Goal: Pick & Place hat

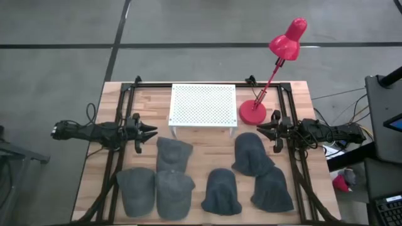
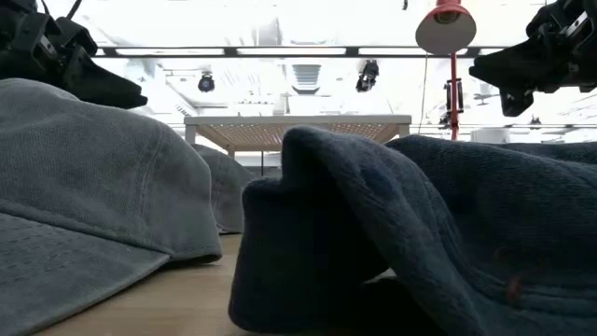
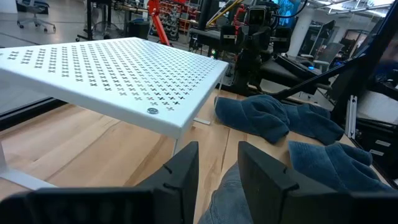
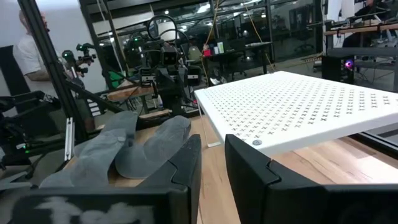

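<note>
Several hats lie flat on the wooden table [image 1: 207, 139]. There are three grey caps [image 1: 174, 152] [image 1: 136, 190] [image 1: 174, 193] on the left and three dark blue caps [image 1: 253, 152] [image 1: 221, 191] [image 1: 272, 188] on the right. My left gripper [image 1: 154, 132] [image 3: 217, 149] hovers level at the table's left, pointing toward the centre, just beyond the farthest cap. It is narrowly open and holds nothing. My right gripper [image 1: 259, 130] [image 4: 211, 140] mirrors it at the right, beside the farthest blue cap, narrowly open and holding nothing.
A white perforated shelf [image 1: 203, 105] stands on legs at the table's far middle, between the two grippers. A red desk lamp [image 1: 253, 112] has its base at the far right. Black frame rails [image 1: 119, 119] run along both sides of the table.
</note>
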Controlling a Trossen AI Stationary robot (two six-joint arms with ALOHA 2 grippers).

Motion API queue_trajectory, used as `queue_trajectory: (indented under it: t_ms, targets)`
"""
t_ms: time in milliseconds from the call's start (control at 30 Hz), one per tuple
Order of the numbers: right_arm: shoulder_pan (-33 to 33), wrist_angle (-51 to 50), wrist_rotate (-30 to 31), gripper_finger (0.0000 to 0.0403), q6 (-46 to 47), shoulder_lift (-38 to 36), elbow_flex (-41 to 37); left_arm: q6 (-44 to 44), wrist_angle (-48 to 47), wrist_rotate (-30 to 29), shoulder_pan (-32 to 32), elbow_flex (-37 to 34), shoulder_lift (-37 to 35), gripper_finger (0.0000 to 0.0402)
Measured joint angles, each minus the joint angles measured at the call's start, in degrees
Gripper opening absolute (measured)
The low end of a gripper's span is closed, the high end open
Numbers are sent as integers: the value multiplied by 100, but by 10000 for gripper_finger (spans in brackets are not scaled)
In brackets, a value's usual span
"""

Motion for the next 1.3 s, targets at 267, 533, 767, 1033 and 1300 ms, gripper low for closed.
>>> queue_trajectory:
  t_ms: [267,533,767,1033,1300]
  targets:
    - [0,-1,1,79,0,2,-1,-2,0,2,-2,0,0,115]
    - [0,-1,1,86,-1,2,0,0,0,2,-2,0,-2,115]
    - [0,0,2,74,-345,1,-2,0,2,2,0,0,-2,115]
    - [0,-1,2,71,-345,2,-1,-2,0,2,0,0,-1,115]
    - [2,239,-37,83,958,2,-2,-1,1,1,0,0,-2,115]
